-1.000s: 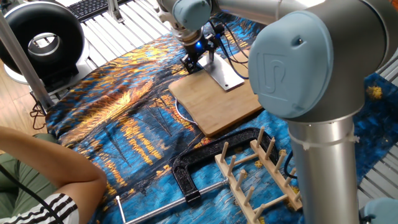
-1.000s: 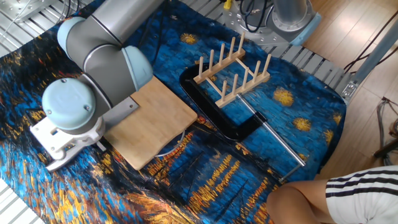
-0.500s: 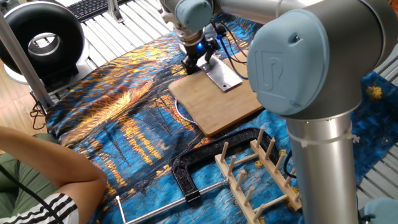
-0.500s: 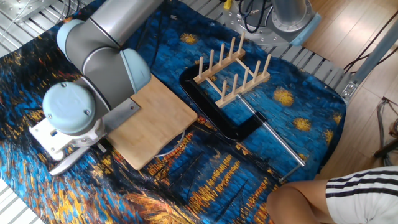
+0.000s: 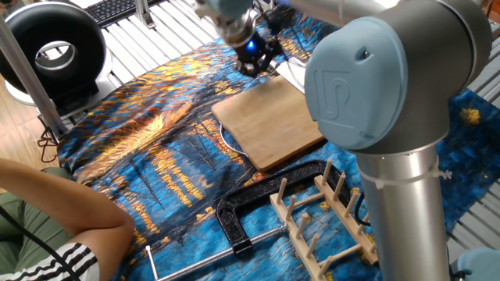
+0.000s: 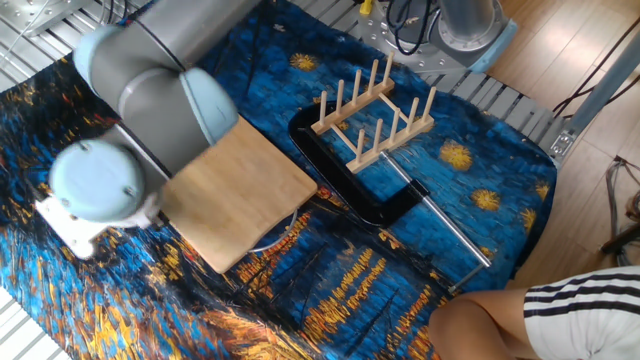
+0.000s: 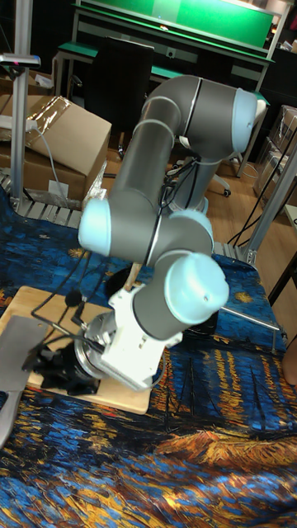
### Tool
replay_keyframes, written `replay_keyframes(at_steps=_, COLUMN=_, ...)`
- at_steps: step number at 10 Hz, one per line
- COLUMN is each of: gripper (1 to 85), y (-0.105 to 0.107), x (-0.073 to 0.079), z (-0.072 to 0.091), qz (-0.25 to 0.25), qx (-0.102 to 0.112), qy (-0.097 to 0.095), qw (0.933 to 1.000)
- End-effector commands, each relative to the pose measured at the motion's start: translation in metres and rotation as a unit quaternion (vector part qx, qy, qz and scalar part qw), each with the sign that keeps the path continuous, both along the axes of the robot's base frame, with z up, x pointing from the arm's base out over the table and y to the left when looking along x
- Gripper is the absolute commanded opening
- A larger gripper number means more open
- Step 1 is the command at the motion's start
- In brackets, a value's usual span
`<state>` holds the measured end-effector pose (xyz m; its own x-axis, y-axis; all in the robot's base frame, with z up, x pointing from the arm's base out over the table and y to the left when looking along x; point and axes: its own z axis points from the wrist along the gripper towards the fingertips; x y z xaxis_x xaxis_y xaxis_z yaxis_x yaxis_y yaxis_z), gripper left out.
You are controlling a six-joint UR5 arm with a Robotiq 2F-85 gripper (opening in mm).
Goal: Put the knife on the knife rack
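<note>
The knife (image 7: pixel 20 356) shows its broad grey blade at the left edge of the tall fixed view, lifted off the bamboo cutting board (image 5: pixel 270 123). My gripper (image 7: pixel 56 369) is shut on its handle end. In one fixed view the gripper (image 5: pixel 255 50) hangs above the board's far corner, and the blade is mostly hidden by the arm. In the other fixed view the arm hides both gripper and knife. The knife rack (image 5: pixel 326 220) (image 6: pixel 376 112), light wood with upright pegs, stands apart from the gripper, past the board.
A black C-clamp (image 5: pixel 251 204) (image 6: pixel 352 182) lies between the board and the rack. A white plate's edge (image 5: pixel 226 143) peeks from under the board. A person's arm (image 5: pixel 55 212) rests at the table's near left. A black ring-shaped device (image 5: pixel 51 45) stands at the far left.
The gripper has risen from the board's far edge with the knife in it; the blade no longer lies on the board. The rack and clamp have not moved.
</note>
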<state>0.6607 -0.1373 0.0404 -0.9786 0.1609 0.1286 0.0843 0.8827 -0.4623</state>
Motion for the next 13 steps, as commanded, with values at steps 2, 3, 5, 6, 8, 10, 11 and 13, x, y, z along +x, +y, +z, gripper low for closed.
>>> replay_keyframes(at_steps=2, gripper=1.0, y=-0.026, x=-0.002, z=0.036, qz=0.03, qx=0.009, qy=0.016, qw=0.9994)
replay_keyframes(at_steps=3, gripper=15.0, y=-0.034, x=0.007, z=0.033, qz=0.059, qx=0.005, qy=0.016, qw=0.9981)
replay_keyframes(at_steps=5, gripper=46.3, y=-0.03, x=0.011, z=0.019, qz=0.079, qx=0.035, qy=0.021, qw=0.996)
replay_keyframes(at_steps=6, gripper=56.3, y=-0.033, x=0.009, z=0.013, qz=0.081, qx=0.035, qy=0.027, qw=0.9957)
replay_keyframes(at_steps=8, gripper=58.0, y=-0.045, x=0.015, z=-0.005, qz=0.09, qx=0.02, qy=0.012, qw=0.9956)
replay_keyframes(at_steps=10, gripper=62.0, y=-0.056, x=0.015, z=-0.014, qz=0.096, qx=0.013, qy=0.003, qw=0.9953)
replay_keyframes(at_steps=11, gripper=62.3, y=-0.058, x=0.011, z=-0.021, qz=0.09, qx=-0.001, qy=0.0, qw=0.9959)
replay_keyframes(at_steps=13, gripper=62.0, y=-0.062, x=0.011, z=-0.025, qz=0.095, qx=-0.014, qy=-0.005, qw=0.9954)
